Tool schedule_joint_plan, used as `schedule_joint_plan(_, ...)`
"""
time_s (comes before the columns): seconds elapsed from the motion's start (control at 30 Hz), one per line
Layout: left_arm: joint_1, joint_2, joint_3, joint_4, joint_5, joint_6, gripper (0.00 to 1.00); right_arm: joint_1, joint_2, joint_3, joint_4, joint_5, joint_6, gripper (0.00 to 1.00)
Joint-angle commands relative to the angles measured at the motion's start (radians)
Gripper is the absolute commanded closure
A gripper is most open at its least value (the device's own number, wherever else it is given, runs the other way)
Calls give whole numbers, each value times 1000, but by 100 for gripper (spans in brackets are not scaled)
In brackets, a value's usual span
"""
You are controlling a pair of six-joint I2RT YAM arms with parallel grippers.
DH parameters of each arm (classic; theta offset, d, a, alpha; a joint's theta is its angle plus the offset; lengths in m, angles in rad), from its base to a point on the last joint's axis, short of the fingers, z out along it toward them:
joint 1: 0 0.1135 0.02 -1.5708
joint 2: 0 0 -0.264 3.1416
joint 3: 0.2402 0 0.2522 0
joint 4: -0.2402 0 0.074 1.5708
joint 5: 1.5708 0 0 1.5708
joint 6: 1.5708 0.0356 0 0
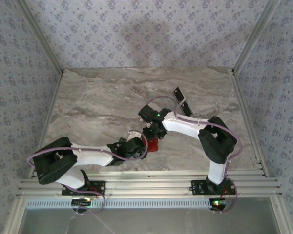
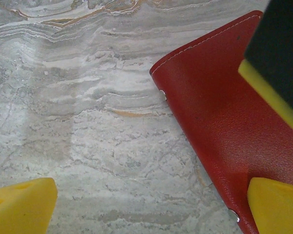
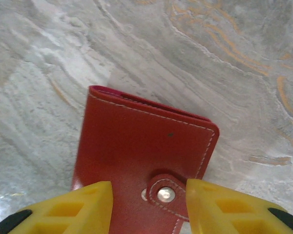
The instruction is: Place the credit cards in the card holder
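Note:
The red card holder (image 1: pixel 153 145) lies shut on the marble table between both grippers. In the right wrist view the card holder (image 3: pixel 136 141) fills the middle, and its snap tab (image 3: pixel 166 193) sits between the yellow fingers of my right gripper (image 3: pixel 149 207), whose jaws stand apart above it. My right gripper (image 1: pixel 154 134) hangs over the holder's far side. My left gripper (image 1: pixel 142 146) is at the holder's left edge, open wide. In its wrist view the holder (image 2: pixel 219 126) lies to the right, with one yellow fingertip (image 2: pixel 276 204) over its edge. Two black credit cards (image 1: pixel 178 92) (image 1: pixel 186 108) lie further back.
The marble table (image 1: pixel 97 107) is walled in by patterned panels on three sides. Aluminium rails (image 1: pixel 146 185) run along the near edge by the arm bases. The right arm's elbow (image 1: pixel 217 139) stands over the table's right side.

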Motion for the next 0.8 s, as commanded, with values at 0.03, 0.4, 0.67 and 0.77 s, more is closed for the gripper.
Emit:
schedule_joint_plan(0.03, 11, -5, -30, -36, 1, 13, 0, 25, 45, 38, -72, 104, -9, 55)
schedule_joint_plan(0.4, 11, 2, -33, -26, -3, 9, 0, 54, 39, 46, -96, 144, -8, 75)
schedule_joint_plan(0.67, 11, 3, -31, -26, -2, 6, 0, 61, -5, 33, -116, 180, -12, 63)
schedule_joint_plan(0.77, 11, 5, -31, -27, -2, 5, 0, 70, -19, 32, -127, 204, -10, 61)
